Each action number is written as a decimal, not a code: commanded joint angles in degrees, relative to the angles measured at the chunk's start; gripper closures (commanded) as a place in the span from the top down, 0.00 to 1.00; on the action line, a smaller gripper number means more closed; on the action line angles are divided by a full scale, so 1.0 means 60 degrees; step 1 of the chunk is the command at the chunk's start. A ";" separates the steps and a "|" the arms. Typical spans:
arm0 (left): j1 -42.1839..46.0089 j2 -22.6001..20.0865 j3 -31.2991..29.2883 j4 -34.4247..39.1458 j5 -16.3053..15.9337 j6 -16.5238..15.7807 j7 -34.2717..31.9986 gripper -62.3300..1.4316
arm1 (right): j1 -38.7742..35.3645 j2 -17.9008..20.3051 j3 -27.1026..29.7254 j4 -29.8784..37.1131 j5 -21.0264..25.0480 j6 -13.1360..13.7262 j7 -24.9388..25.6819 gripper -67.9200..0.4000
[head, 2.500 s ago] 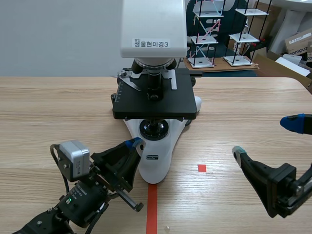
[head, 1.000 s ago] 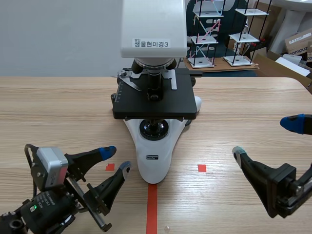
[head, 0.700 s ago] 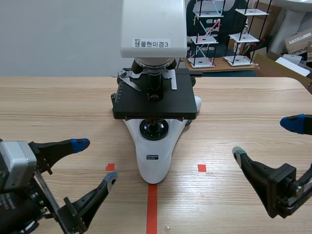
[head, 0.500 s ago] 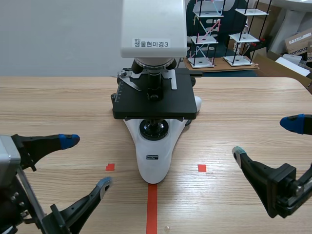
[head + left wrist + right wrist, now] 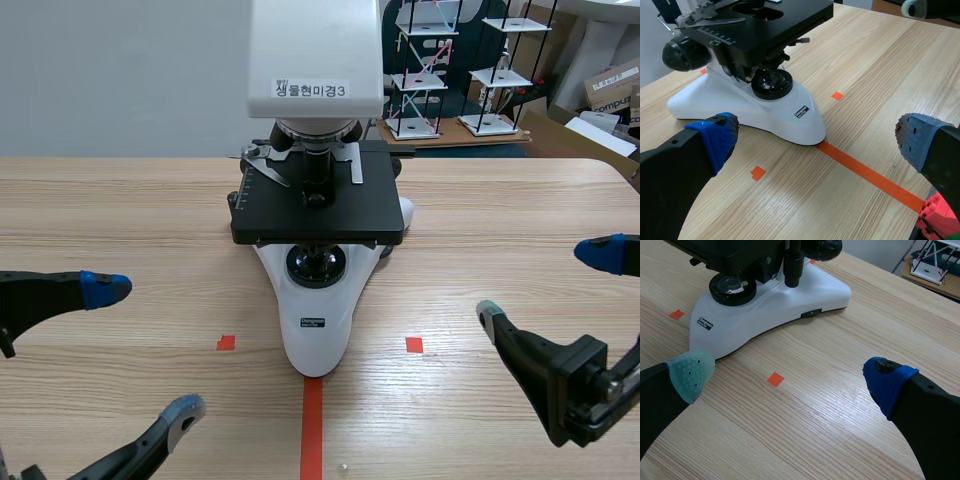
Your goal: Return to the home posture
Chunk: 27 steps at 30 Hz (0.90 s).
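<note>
The left claw is seen low at the left side of the counter. Its two fingers are spread wide apart and nothing is held between them. One tip is padded in blue, and the other, padded in grey, is set nearer the robot. The right claw is found at the opposite side, likewise spread wide with nothing gripped.

Both claws are kept well apart from the microscope, which is stood upright at the middle of the counter, between the two arms, with its white foot pointed toward the robot. A white label is fixed to its head.

An orange-red tape line is laid from the tip of the foot toward the robot. A left tape square and a right tape square are placed near the foot, one at each side. In both wrist views the foot is seen ahead of the spread fingers.
</note>
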 commanded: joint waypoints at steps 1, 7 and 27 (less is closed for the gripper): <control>0.0095 -0.0084 -0.0193 0.0168 -0.0109 0.0011 -0.0138 1.00 | 0.0029 0.0076 0.0084 0.0113 0.0069 -0.0036 0.0102 0.98; 0.0153 -0.0102 -0.0616 0.0229 -0.0175 0.0007 -0.0011 1.00 | 0.0029 0.0076 0.0084 0.0113 0.0069 -0.0036 0.0102 0.98; 0.0153 -0.0102 -0.0856 0.0233 -0.0237 0.0007 0.0007 1.00 | 0.0029 0.0076 0.0084 0.0113 0.0069 -0.0036 0.0102 0.98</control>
